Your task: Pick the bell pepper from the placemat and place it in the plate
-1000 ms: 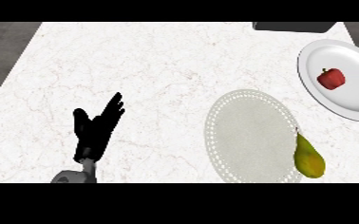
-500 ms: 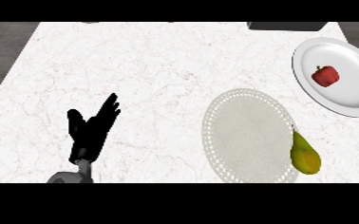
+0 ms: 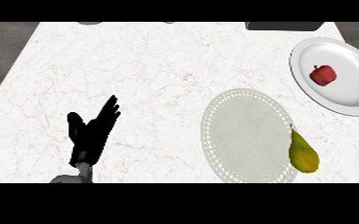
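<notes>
Far to the left of the placemat (image 3: 249, 135), the left hand (image 3: 91, 133) hovers above the counter with fingers spread, holding nothing. A pear (image 3: 304, 154) lies on the placemat's right edge. Up and right, the bell pepper (image 3: 323, 75) already sits in the plate (image 3: 313, 52); it looks light, smooth, slippery, best grasped around its body.

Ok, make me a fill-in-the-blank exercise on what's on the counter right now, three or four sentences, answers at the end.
1. The red bell pepper lies on the white ____.
2. The yellow-green pear rests at the right edge of the round ____.
3. The only hand in view is the robot's ____ hand, open, at the lower left.
4. The plate sits to the ____ of the placemat.

Missing words: plate; placemat; left; upper right
</notes>
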Available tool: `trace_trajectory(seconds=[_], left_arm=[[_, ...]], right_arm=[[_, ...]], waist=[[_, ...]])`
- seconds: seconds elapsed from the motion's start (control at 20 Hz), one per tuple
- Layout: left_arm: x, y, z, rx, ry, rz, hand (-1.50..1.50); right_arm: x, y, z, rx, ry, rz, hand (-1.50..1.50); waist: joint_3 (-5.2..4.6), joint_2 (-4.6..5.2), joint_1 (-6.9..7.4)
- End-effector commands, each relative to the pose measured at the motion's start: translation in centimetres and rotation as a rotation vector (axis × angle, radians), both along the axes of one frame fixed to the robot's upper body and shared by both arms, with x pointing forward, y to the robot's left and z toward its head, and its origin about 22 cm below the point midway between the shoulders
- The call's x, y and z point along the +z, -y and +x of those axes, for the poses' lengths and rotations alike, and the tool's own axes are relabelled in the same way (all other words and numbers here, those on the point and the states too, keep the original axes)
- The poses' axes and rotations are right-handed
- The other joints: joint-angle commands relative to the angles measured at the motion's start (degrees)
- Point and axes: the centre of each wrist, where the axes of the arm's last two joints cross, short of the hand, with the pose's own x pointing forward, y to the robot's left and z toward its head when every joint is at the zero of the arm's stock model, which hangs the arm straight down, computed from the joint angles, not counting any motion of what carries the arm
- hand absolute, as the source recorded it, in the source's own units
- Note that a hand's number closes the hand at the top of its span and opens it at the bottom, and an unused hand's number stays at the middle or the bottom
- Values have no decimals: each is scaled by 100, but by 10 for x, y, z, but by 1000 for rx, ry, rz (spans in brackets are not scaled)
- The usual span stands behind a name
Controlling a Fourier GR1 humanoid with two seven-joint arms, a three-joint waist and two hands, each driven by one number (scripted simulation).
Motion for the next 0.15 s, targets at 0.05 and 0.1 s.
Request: trace_trajectory(seconds=[0.05,0.1], left_arm=[[3,-2,-8,5,-10,15,0],[-2,-3,-7,-6,-4,9,0]], right_arm=[[-6,10,-23,125,68,65,-150],[8,16,-24,150,57,74,-150]], waist=[[7,-36,23],[-8,-35,-22]])
